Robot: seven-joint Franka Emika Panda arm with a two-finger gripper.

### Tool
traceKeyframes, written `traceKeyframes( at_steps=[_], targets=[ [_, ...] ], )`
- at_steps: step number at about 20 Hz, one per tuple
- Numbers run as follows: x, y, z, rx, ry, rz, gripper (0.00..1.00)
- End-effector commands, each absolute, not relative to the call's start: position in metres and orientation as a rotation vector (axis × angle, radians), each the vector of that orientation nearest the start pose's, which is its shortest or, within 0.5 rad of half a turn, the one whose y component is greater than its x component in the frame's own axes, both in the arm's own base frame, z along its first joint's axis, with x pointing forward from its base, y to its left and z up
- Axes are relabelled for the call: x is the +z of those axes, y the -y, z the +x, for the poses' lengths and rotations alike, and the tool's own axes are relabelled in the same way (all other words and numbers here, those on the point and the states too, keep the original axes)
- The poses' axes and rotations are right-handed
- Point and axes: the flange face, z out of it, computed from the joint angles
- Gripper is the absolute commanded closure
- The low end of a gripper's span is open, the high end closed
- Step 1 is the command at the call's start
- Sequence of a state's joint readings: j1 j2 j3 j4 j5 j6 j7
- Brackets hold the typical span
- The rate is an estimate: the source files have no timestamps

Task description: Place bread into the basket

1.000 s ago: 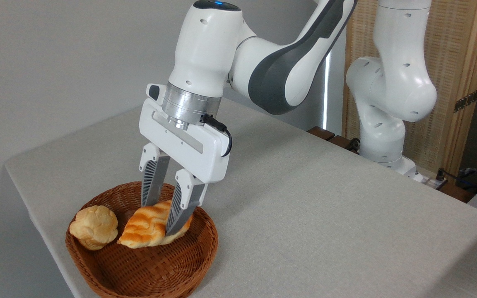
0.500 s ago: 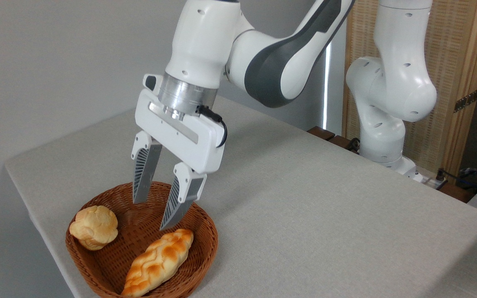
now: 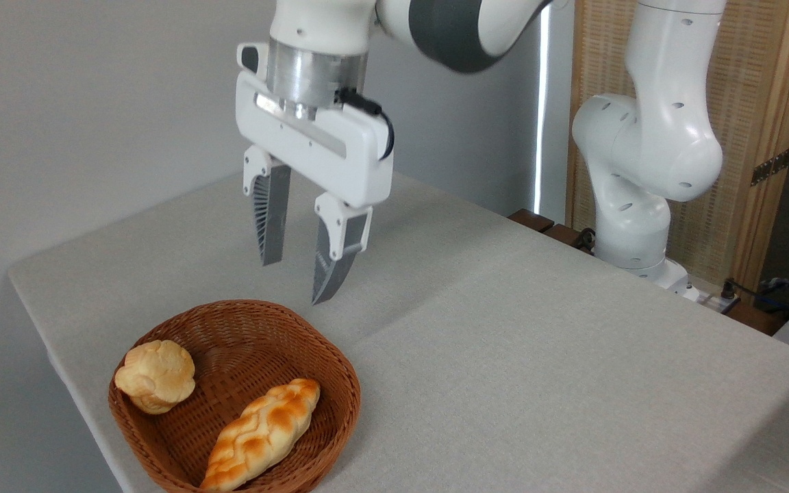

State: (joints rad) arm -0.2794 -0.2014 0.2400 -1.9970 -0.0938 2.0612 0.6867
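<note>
Hovering gripper [image 3: 294,279] clears basket [image 3: 340,373] rim

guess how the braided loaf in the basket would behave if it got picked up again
The golden-orange braided loaf probably feels light and slightly squashy, given its puffy crust. Its long shape may pivot between the open tool fingers. Lying flat in the reddish-brown wicker basket, it seems unlikely to roll.

This looks like a robot lab set up in an office room. A white robot arm [image 3: 641,150] is bolted beside a cloth-covered bench [image 3: 504,329]. Behind the arm are plain grey walls [image 3: 93,103], a reed screen [image 3: 744,103] and loose cables [image 3: 778,298].
</note>
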Motion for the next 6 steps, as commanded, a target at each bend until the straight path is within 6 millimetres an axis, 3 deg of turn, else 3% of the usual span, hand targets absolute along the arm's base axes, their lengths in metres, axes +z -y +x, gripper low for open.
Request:
traceKeyframes(
  at_steps=[1,6],
  targets=[
    [0.58,0.009,0.511,-0.323,-1.07,-2.992,0.0],
    [0.595,0.005,0.507,-0.228,-1.096,-2.949,0.0]
  ],
)
